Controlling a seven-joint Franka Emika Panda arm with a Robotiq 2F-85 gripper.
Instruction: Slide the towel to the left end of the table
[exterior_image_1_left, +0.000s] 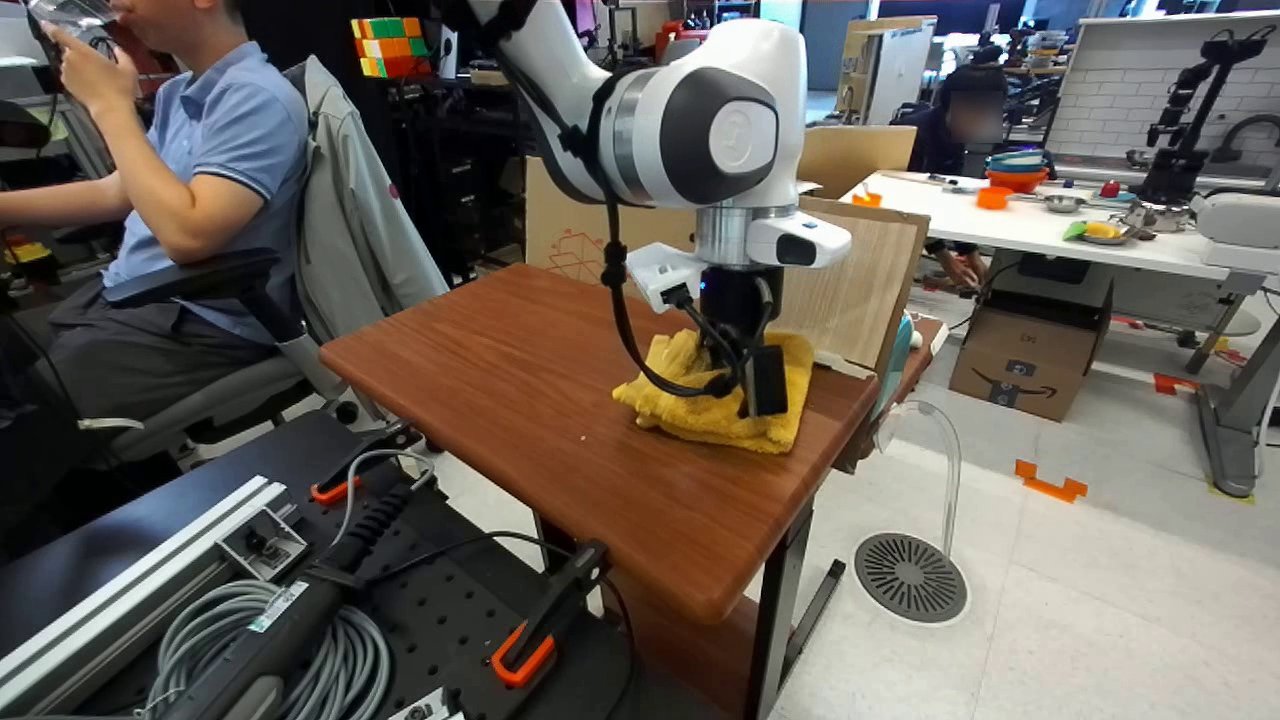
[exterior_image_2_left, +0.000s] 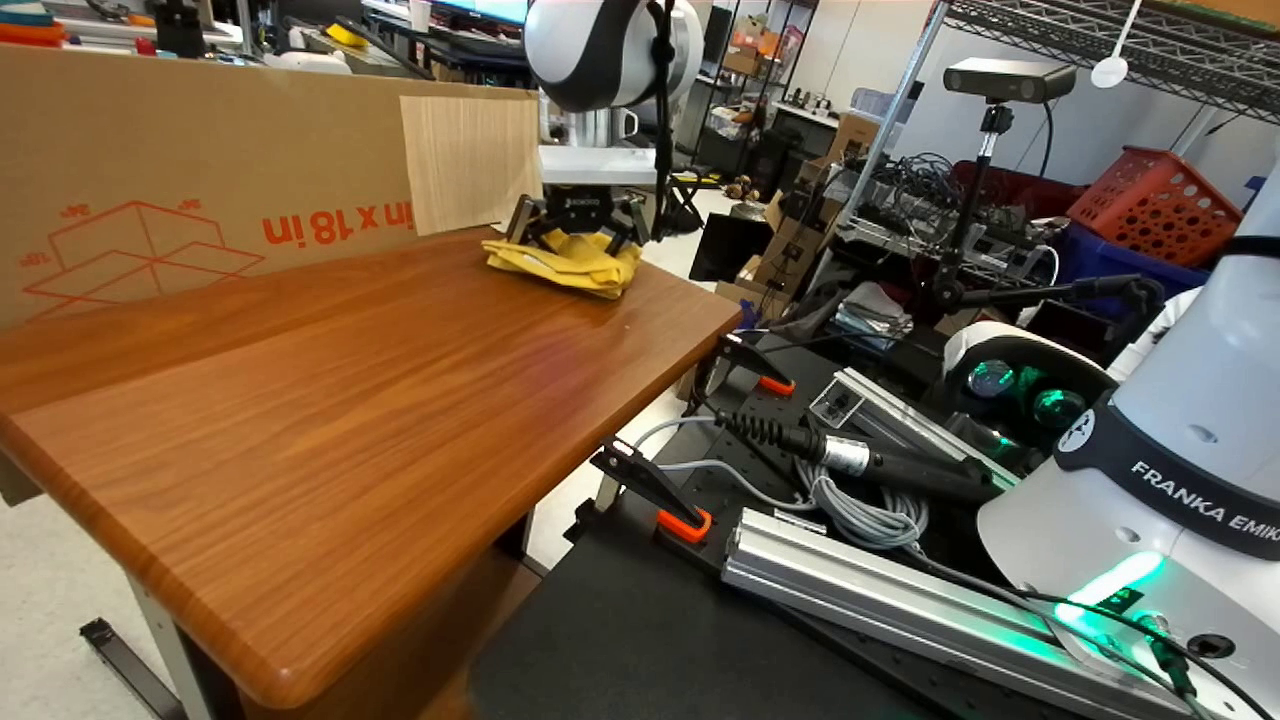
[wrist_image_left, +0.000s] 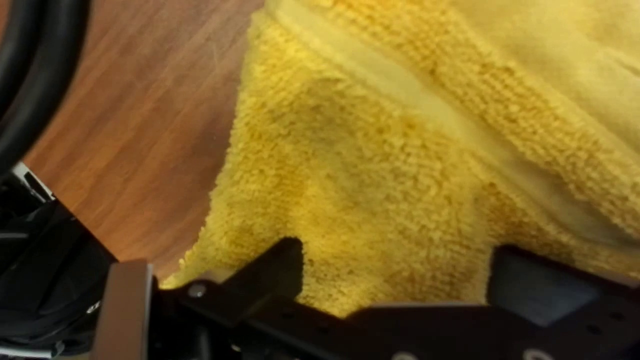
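In an exterior view, the arm (exterior_image_2_left: 575, 55) is angled down from the top edge, its wrist turned straight downward, and the gripper (exterior_image_2_left: 582, 238) is held low and spread wide over a folded yellow towel (exterior_image_2_left: 570, 268). The towel is laid on the brown table (exterior_image_2_left: 380, 380) toward the end farther from this camera, near a wood-grained panel (exterior_image_2_left: 470, 165) set before cardboard (exterior_image_2_left: 220, 160). The arm's base (exterior_image_2_left: 1100, 525), lit green at its foot, and a red basket (exterior_image_2_left: 1140, 205) on a shelf are shown here only. In an exterior view, the arm is seen slanting to a bent joint, below which the wrist is set upright above the towel; part of the cloth is hidden by the gripper and its cable (exterior_image_1_left: 613, 255). A seated person (exterior_image_1_left: 200, 160), a multicoloured cube (exterior_image_1_left: 392, 47) and a round floor grille (exterior_image_1_left: 910, 578) are shown in this view alone. In the wrist view, the fingertips (wrist_image_left: 280, 265) are seen well apart with towel between them, and a smooth hem (wrist_image_left: 400, 84), made out only from here, is shown running diagonally across the cloth. Whether the tips are pressed into it cannot be told.
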